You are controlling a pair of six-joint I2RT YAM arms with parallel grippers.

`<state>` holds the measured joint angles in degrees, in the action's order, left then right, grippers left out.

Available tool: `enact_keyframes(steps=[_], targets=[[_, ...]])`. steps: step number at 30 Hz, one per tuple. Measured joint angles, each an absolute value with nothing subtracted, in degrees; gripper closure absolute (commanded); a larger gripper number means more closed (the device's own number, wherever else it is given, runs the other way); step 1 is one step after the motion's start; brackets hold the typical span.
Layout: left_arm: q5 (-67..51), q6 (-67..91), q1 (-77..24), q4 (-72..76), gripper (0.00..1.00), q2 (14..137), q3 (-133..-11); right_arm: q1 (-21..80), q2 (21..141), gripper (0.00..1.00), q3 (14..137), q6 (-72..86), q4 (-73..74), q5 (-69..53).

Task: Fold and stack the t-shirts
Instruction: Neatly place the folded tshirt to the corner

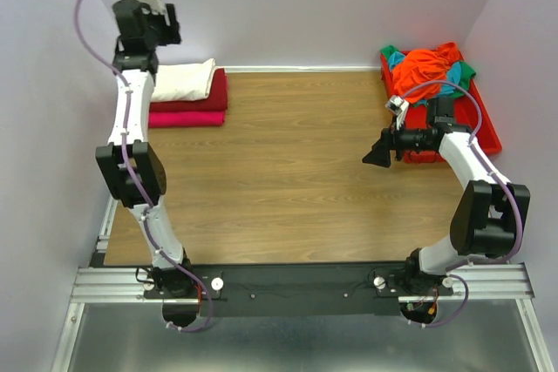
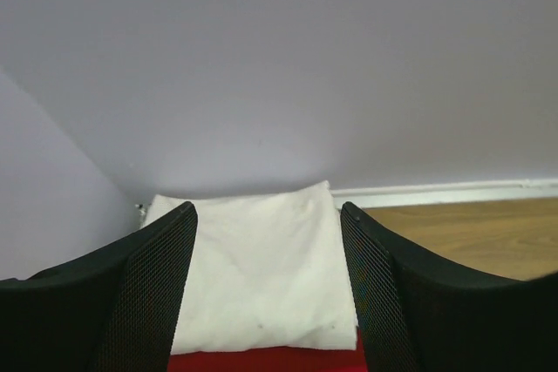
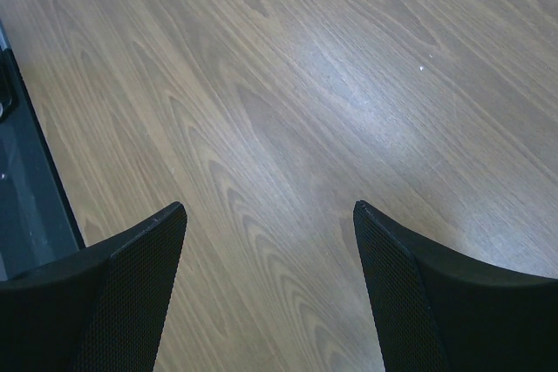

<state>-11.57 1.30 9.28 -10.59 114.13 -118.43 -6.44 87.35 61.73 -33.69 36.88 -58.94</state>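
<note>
A stack of folded t-shirts lies at the back left of the table: cream-white on top, dark red under it, bright pink at the bottom. My left gripper is open and empty, raised above and behind the stack; its view shows the cream shirt and a strip of dark red between the jaws. Unfolded orange, teal and green shirts lie heaped in the red tray. My right gripper is open and empty over bare wood, left of the tray.
The rigid red plastic tray sits at the back right against the wall. Grey walls close in the back and both sides. A white strip runs along the back edge of the table. A dark rail shows at the left of the right wrist view.
</note>
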Motion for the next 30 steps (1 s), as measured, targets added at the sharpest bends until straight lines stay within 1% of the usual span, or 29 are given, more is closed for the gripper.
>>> enact_keyframes(steps=[3,6,15,18,22,30], targets=[[-9.13,-2.50,4.34,-11.70,0.25,114.48,-114.52,-6.46,87.35,0.16,61.80,-33.76,37.01,-58.94],[-3.95,-5.54,0.80,-13.63,0.28,116.33,-111.57,-6.46,87.35,0.16,61.80,-33.98,37.15,-58.94],[7.64,-9.54,-3.55,-17.32,0.30,122.43,-110.80,-6.46,87.35,0.16,61.89,-34.17,37.43,-58.94],[10.44,-10.09,-5.52,-17.98,0.35,123.85,-111.15,-6.46,87.35,0.16,61.98,-34.17,37.45,-58.94],[13.80,-10.31,-7.70,-18.98,0.37,126.15,-111.61,-6.46,87.35,0.16,62.19,-34.17,37.58,-58.96],[19.97,-10.20,-8.95,-19.75,0.46,129.51,-111.92,-6.46,87.35,0.16,62.39,-34.20,37.67,-58.96]])
